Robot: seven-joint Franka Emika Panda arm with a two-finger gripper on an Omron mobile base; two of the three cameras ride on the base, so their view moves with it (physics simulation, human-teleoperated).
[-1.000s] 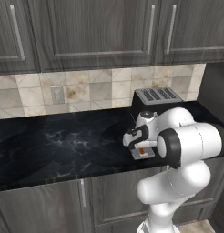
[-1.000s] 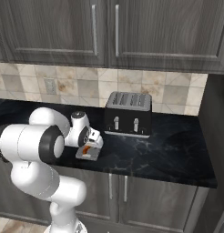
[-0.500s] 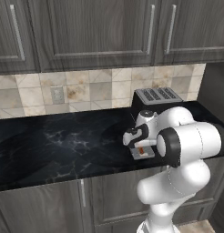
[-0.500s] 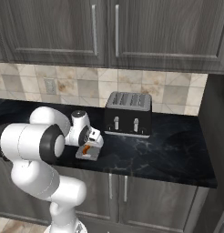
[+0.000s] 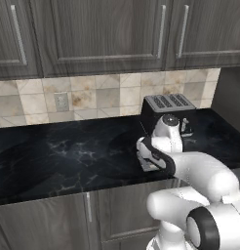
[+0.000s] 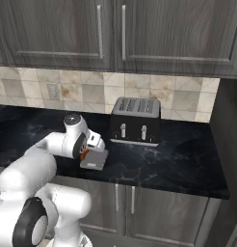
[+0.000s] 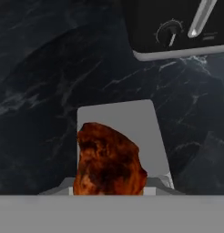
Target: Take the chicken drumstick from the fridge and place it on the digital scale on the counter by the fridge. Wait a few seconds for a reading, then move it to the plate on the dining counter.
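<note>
Drumstick (image 7: 108, 161): orange-brown with dark charred patches, large in the lower middle of the hand view, over the near half of the scale. A small orange patch of it shows at the claw in the right base view (image 6: 84, 154). Whether it rests on the scale or hangs just above cannot be told.

Scale (image 7: 132, 123): flat light-grey square slab on the black veined surface (image 5: 68, 151), just in front of the toaster. Seen also under the arm's hand in the left base view (image 5: 147, 164) and right base view (image 6: 95, 159).

Claw (image 6: 85, 155): low over the scale, narrowed around the drumstick; fingertips showing on either side of the meat at the bottom of the hand view.

Toaster (image 6: 135, 120): black, four slots on top, two levers and a dial on the front, standing against the beige tile backsplash (image 5: 97, 97).

Cabinets (image 6: 111, 34): dark wood-grain doors with bar handles above the surface; matching fronts below.

Outlet (image 5: 60, 102): on the tiles, left of the toaster.
</note>
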